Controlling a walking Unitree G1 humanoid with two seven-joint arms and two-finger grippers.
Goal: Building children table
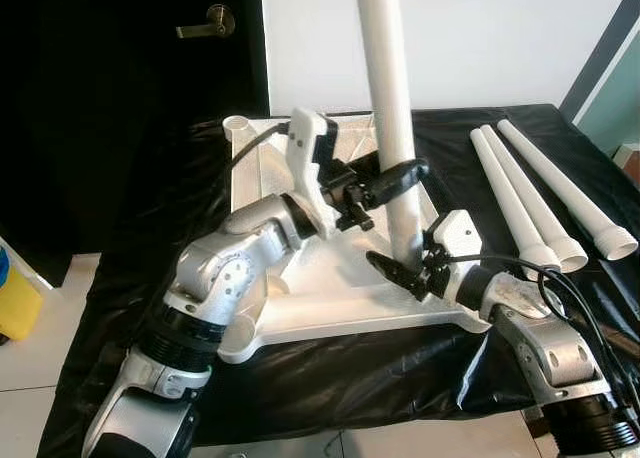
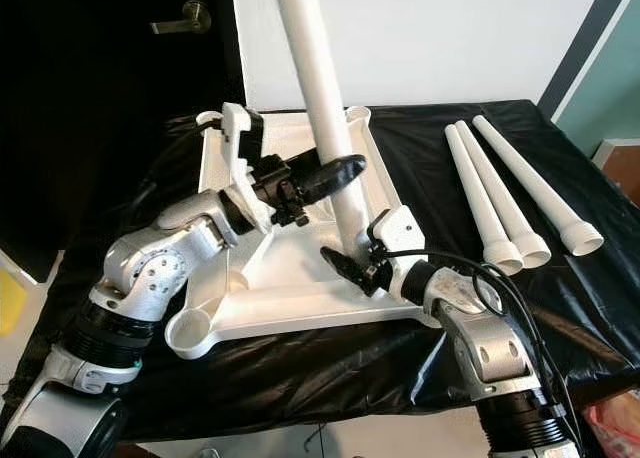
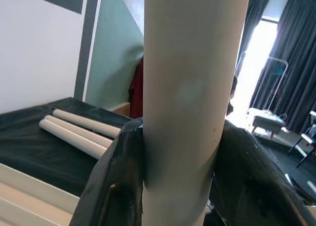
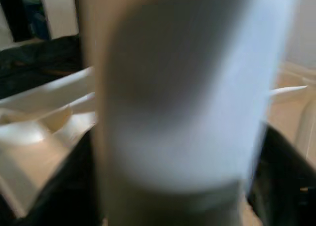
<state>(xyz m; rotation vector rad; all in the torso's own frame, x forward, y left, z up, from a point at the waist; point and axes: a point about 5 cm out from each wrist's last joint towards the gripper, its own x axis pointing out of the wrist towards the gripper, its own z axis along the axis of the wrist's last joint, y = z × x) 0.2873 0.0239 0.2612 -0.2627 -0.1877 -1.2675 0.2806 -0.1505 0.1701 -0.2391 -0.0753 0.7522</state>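
While it is held upright above the upturned white plastic tabletop (image 1: pixel 300 313), the long white plastic tube leg (image 1: pixel 390 98) is clamped by both hands: left hand (image 1: pixel 400 175) mid-shaft, right hand (image 1: pixel 400 270) near its base. Judged light, stiff, slick; best gripped low. Three spare white legs (image 1: pixel 545 193) lie nearby on the black-draped surface (image 1: pixel 330 378).

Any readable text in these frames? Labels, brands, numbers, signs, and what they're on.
None readable.
Upright white plastic table leg: plain, held by the left hand and right hand.
Upturned white plastic tabletop: no markings.
Three loose white tapered legs on the black cloth: no labels.
Right wrist view is too blurred to check.
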